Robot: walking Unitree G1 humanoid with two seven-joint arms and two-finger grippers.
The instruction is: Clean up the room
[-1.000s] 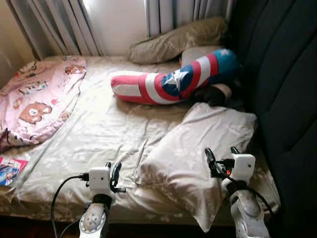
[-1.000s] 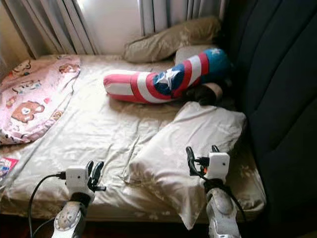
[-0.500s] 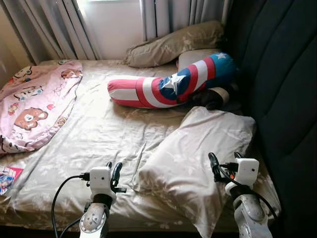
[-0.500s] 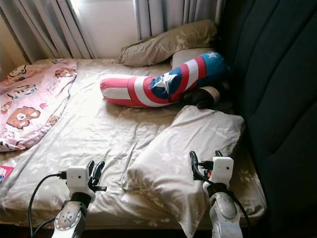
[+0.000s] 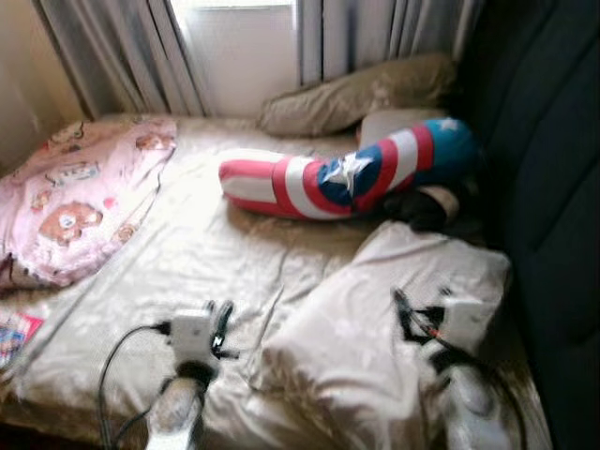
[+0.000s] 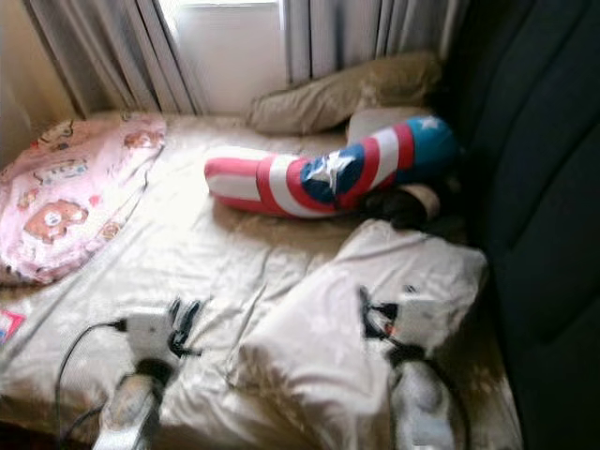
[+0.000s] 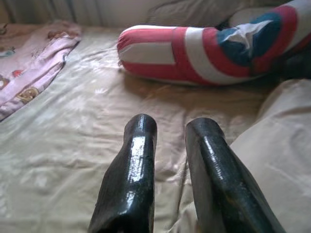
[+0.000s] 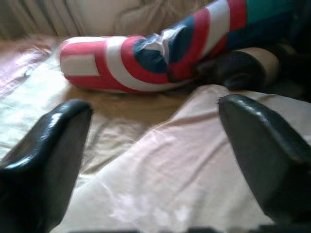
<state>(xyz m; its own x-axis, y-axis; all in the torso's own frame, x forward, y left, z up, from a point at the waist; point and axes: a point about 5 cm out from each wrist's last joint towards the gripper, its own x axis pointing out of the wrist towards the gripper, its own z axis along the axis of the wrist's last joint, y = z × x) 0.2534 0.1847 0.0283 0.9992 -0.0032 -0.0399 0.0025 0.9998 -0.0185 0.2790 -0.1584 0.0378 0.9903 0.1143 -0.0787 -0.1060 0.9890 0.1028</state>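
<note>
A beige pillow (image 5: 384, 319) lies at the near right of the bed (image 5: 187, 272), the right gripper (image 8: 155, 145) hovering over it with fingers spread wide and empty, the left gripper (image 7: 170, 145) nearly closed on nothing beside it, a striped bolster (image 5: 347, 173) farther back.

At the far side of the bed you see grey curtains (image 5: 122, 56) hanging in folds on both sides of a bright window (image 5: 248, 47). On the right a dark padded headboard (image 5: 553, 187) stands along the bed's edge. A beige wall (image 5: 28, 103) is at the left. The bed's wrinkled beige sheet (image 5: 206, 253) has a pale flower pattern.
</note>
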